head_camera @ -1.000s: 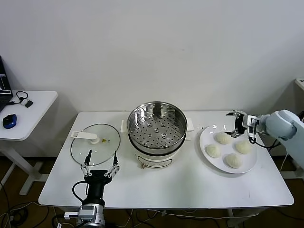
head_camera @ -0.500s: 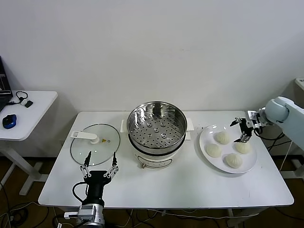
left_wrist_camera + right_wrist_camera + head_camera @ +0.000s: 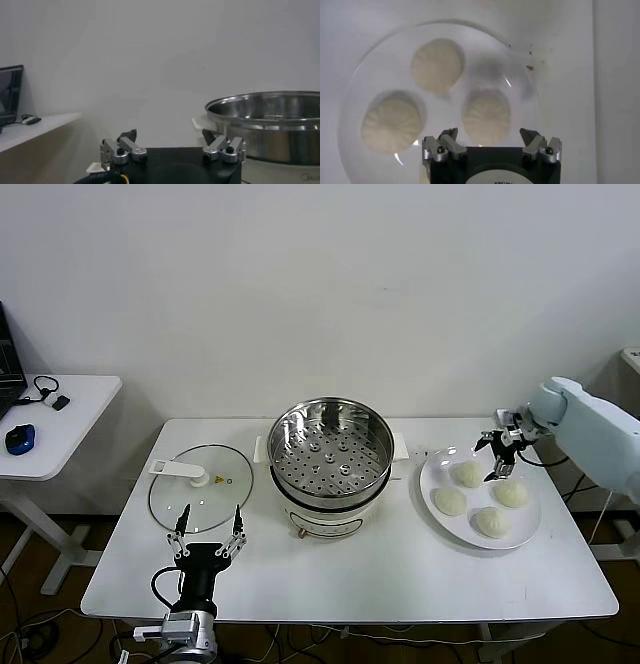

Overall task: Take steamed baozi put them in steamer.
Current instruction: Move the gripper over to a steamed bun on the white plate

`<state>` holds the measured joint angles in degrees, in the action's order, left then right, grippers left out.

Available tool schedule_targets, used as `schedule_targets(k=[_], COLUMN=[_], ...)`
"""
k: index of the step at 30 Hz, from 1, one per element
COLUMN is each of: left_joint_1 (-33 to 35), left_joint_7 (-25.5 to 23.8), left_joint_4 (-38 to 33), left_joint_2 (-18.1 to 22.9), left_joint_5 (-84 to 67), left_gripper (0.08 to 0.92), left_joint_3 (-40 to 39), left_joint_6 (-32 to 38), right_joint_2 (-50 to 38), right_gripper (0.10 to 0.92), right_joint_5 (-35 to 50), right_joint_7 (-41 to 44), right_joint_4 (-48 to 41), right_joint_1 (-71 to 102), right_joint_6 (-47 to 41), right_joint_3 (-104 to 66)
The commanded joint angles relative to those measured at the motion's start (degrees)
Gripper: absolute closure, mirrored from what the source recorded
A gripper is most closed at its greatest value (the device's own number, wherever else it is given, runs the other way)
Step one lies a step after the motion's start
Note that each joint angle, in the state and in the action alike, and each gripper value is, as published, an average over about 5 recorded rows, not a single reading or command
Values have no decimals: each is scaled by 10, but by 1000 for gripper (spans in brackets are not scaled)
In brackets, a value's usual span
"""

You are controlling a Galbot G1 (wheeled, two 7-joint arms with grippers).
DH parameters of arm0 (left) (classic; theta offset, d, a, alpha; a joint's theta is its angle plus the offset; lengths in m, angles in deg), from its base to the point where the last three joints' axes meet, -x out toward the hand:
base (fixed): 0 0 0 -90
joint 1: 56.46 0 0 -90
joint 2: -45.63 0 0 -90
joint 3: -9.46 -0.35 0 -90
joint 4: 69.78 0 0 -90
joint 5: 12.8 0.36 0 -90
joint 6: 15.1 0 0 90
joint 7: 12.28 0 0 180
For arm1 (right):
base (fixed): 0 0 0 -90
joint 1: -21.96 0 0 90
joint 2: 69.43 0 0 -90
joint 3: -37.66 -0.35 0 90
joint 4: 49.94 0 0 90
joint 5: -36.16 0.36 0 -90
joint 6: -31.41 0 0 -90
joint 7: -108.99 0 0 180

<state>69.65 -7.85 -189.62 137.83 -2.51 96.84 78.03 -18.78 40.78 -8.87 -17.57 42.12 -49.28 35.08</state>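
Four cream-white baozi lie on a white plate (image 3: 428, 480) at the table's right: one at the back left (image 3: 467, 474), one at the left (image 3: 449, 501), one at the right (image 3: 511, 493), one at the front (image 3: 491, 523). My right gripper (image 3: 497, 456) is open and empty, hovering above the plate's back part between the back-left and right buns. In the right wrist view the gripper (image 3: 489, 134) is over one baozi (image 3: 486, 115), with two more (image 3: 437, 65) (image 3: 392, 122) beyond. The steel steamer (image 3: 330, 459) stands at the table's middle, its perforated tray bare. My left gripper (image 3: 207, 529) is open, parked near the front edge.
The glass lid (image 3: 200, 484) with a white handle lies flat left of the steamer, just behind the left gripper. The steamer's wall (image 3: 270, 125) shows in the left wrist view, beyond the left gripper (image 3: 169, 135). A side table (image 3: 70, 399) with a mouse (image 3: 20, 438) stands at far left.
My right gripper has shifted from the plate's back edge to above the buns, and has come down. The left arm and the baozi have not moved.
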Motion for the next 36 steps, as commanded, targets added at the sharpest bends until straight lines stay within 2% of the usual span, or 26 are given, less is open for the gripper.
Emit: schedule_targets(k=[1, 27, 36], left_joint_1=[-3, -1, -1], left_joint_7=[-4, 1, 2], left_joint_4=[7, 3, 3], left_joint_2=[11, 9, 9], left_joint_5=[-4, -6, -6], left_gripper=[177, 177, 177], left_joint_3=[2, 2, 3], left_joint_6=[2, 8, 8], right_joint_2=[72, 94, 95], right_gripper=[203, 208, 334], right_joint_5=[-27, -60, -59], right_joint_7=[12, 5, 5], right_joint_4=[-109, -149, -151], right_joint_1=[15, 24, 27], right_joint_6=[22, 32, 32], right_joint_3=[-19, -44, -49])
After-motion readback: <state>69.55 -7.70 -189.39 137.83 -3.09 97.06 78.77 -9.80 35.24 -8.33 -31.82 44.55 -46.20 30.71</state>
